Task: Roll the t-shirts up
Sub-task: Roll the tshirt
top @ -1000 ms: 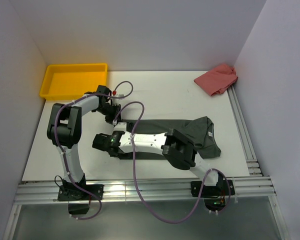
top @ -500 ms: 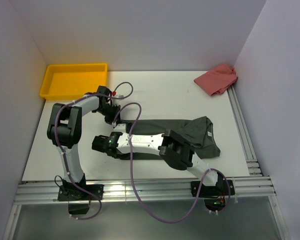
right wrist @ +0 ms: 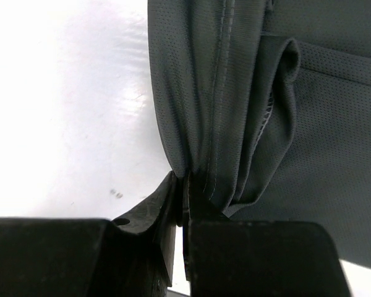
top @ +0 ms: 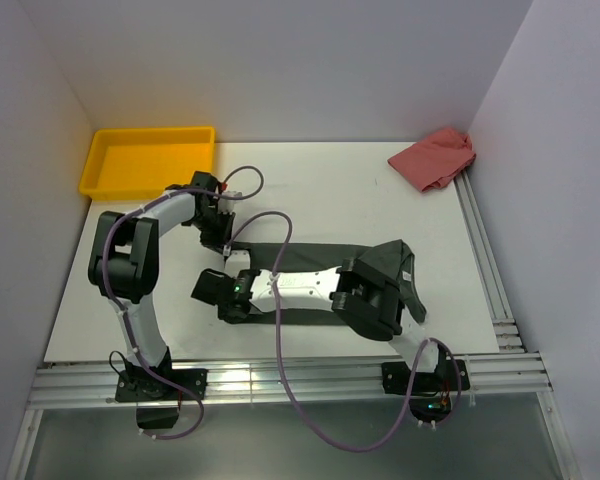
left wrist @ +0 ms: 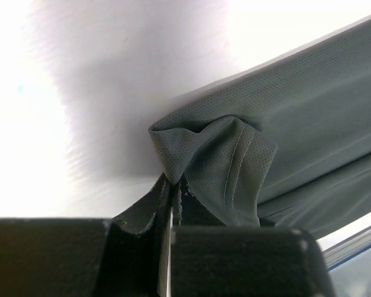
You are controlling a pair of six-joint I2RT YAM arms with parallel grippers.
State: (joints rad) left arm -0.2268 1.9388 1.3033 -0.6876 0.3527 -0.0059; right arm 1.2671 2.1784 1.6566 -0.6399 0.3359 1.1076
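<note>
White surface, charcoal t-shirt folded long across the middle. Left pincer and right pincer both pinched tight on its 9 o'clock corners. Uneven tugging or a thin grip slipping, probably a lopsided roll.

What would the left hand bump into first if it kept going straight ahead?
The grey t-shirt: the left hand is shut on a pinch of it, with more folded shirt just ahead. Past that, probably the white table, though depth is unclear.
</note>
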